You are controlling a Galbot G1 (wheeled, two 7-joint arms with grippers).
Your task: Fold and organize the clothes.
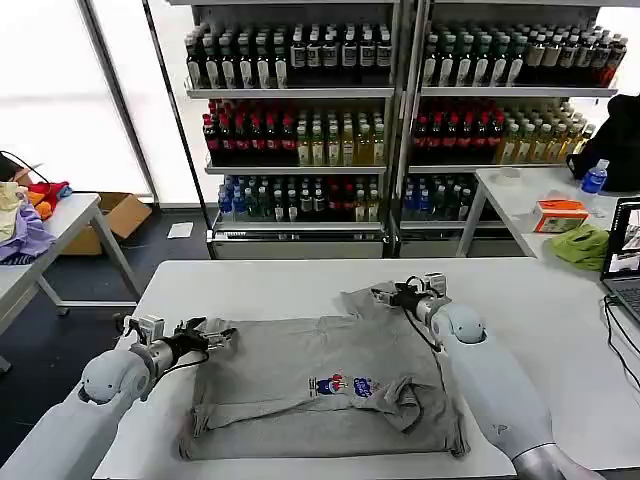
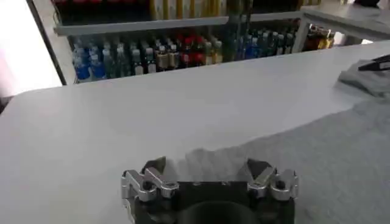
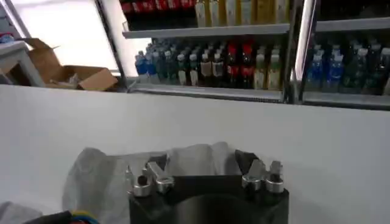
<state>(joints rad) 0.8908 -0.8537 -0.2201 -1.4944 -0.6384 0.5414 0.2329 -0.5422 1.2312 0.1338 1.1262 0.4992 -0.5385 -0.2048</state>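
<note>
Grey shirt (image 1: 310,385): soft matt cotton-like cloth, creased, w/ small glossy-looking colour print on chest. Table (image 1: 250,285): smooth white top, matt w/ faint sheen. Left gripper (image 1: 212,336) & right gripper (image 1: 390,295): black matt plastic bodies, bare silvery metal brackets, fingers (image 2: 157,173) dark. Arm shells: smooth light-grey plastic, slightly glossy. Cardboard box (image 1: 115,220) on floor: plain brown, matt.
</note>
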